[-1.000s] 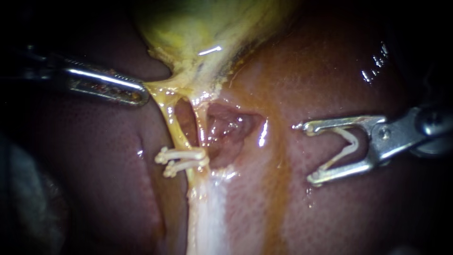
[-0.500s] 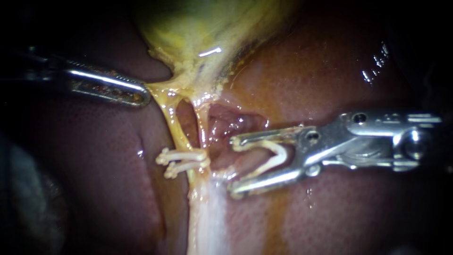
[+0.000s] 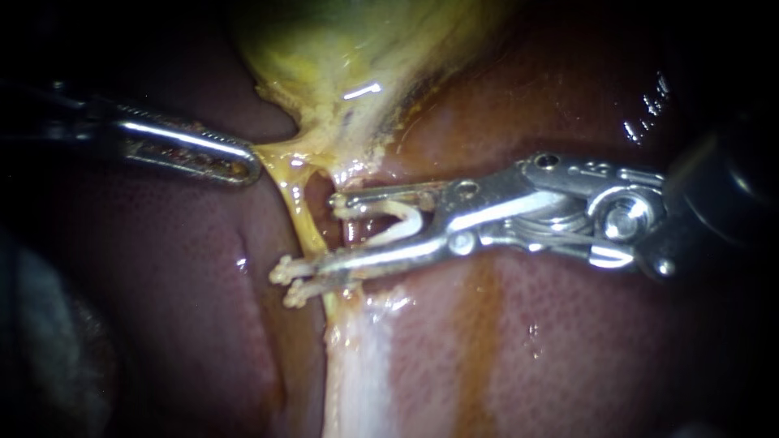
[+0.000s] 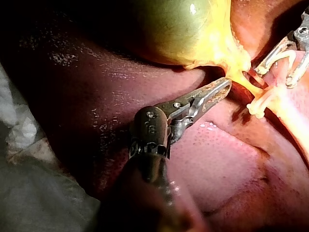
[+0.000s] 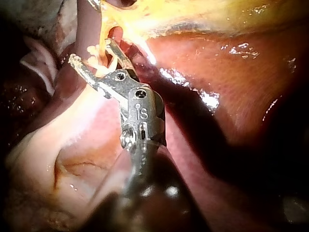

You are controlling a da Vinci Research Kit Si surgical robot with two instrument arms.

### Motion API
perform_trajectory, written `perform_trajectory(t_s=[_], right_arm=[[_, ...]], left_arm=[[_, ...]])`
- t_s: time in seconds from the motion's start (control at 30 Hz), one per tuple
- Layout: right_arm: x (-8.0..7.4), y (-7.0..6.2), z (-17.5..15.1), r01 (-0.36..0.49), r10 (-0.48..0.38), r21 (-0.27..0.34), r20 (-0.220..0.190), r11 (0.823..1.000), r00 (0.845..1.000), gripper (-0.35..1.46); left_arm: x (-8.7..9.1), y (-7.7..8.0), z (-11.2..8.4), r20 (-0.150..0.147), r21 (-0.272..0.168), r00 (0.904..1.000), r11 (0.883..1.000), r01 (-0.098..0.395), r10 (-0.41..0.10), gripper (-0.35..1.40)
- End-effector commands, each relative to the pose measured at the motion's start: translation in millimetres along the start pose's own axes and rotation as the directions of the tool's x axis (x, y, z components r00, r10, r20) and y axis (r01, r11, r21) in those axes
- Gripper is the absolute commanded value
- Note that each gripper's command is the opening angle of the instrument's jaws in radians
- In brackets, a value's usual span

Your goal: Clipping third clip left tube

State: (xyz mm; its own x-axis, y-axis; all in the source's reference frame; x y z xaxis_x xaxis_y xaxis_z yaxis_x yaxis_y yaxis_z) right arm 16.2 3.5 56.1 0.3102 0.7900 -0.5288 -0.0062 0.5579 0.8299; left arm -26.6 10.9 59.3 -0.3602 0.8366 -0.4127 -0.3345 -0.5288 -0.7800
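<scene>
The liver (image 3: pixel 568 365) is carrying the gallbladder and the tubes. The yellow-green gallbladder (image 3: pixel 341 40) is lying on its upper part in the endoscope view. The left tube (image 3: pixel 299 212), with two white clips (image 3: pixel 312 285) on it, is running down over its wet red-brown surface. In the left wrist view a pale cloth (image 4: pixel 34 203) is lying just beside the liver.

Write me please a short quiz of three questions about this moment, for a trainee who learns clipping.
1. True or false: two clips already sit on a tube.
2. What does the right instrument carry? A) a needle B) an unclosed clip C) nothing
3. Fill in: the left instrument grips yellow tissue just under the ____.
Key: 1 true; 2 B; 3 gallbladder.
</scene>
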Motion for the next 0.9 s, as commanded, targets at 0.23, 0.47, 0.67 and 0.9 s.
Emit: perform_trajectory(t_s=[0.23, 0.47, 0.67, 0.9], right_arm=[[-1.7, 1.8, 0.2, -0.028, 0.028, -0.004, 0.004, 1.0, 1.0, 0.45], [-2.4, 2.8, 0.6, -0.029, 0.029, -0.002, 0.007, 1.0, 1.0, 0.45], [-2.8, 3.5, 1.7, -0.026, 0.026, 0.014, 0.012, 1.0, 1.0, 0.45], [-2.3, 3.9, 3.5, -0.029, 0.029, 0.059, -0.005, 0.998, 1.0, 0.45]], left_arm=[[0.0, 0.0, 0.0, 0.0, 0.0, 1.0, 1.0, 0.0, 0.0, -0.35], [0.0, 0.0, 0.0, 0.0, 0.0, 1.0, 1.0, 0.0, 0.0, -0.35], [0.0, 0.0, 0.0, 0.0, 0.0, 1.0, 1.0, 0.0, 0.0, -0.35], [0.0, 0.0, 0.0, 0.0, 0.0, 1.0, 1.0, 0.0, 0.0, -0.35]])
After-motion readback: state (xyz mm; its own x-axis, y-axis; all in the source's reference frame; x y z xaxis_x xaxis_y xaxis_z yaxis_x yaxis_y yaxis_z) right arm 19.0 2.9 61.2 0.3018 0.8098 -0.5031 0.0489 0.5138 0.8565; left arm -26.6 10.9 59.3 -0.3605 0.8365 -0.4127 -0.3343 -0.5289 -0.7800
